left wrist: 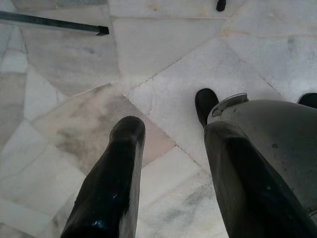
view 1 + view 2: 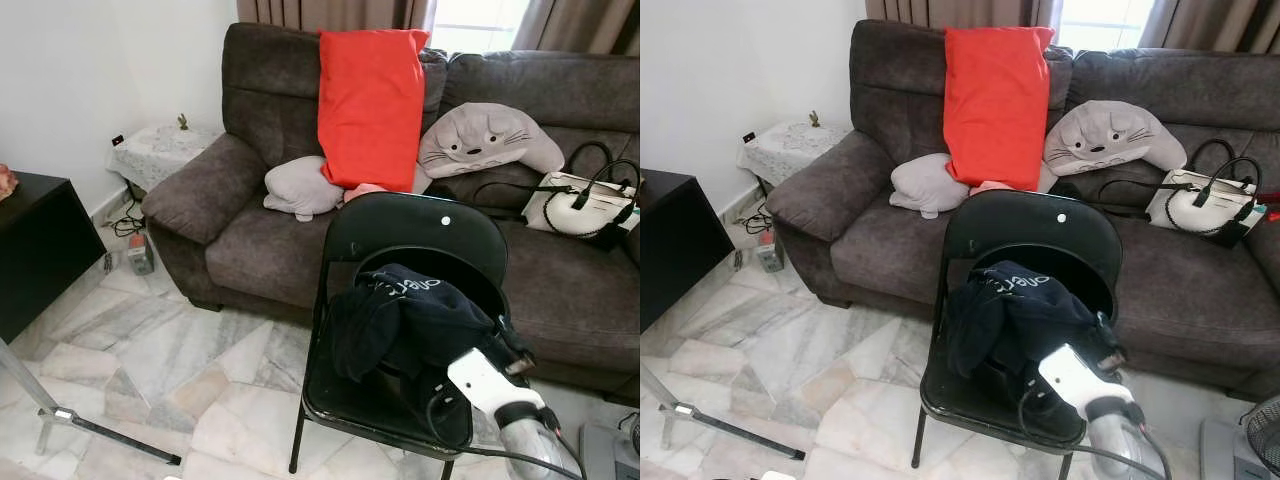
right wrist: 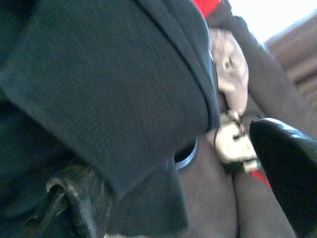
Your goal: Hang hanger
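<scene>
On your left side, the left gripper (image 1: 171, 131) hangs idle over the marble floor (image 1: 163, 59), its two fingers spread apart and holding nothing, well away from the work. Move across to the black folding chair (image 2: 420, 225) in front of the sofa (image 2: 250, 230): a dark garment (image 2: 410, 310) lies heaped on its seat, and no hanger can be made out for sure. It is probably inside that cloth. The right wrist view shows a thin curved rim (image 3: 187, 157) under a fold, which may be part of it. The right gripper (image 2: 508, 350) is open at the right edge of the heap, with one finger clear of the cloth; it is not clenched on anything. So the right arm is by far the nearer, and the cloth lies to its left and just ahead.
</scene>
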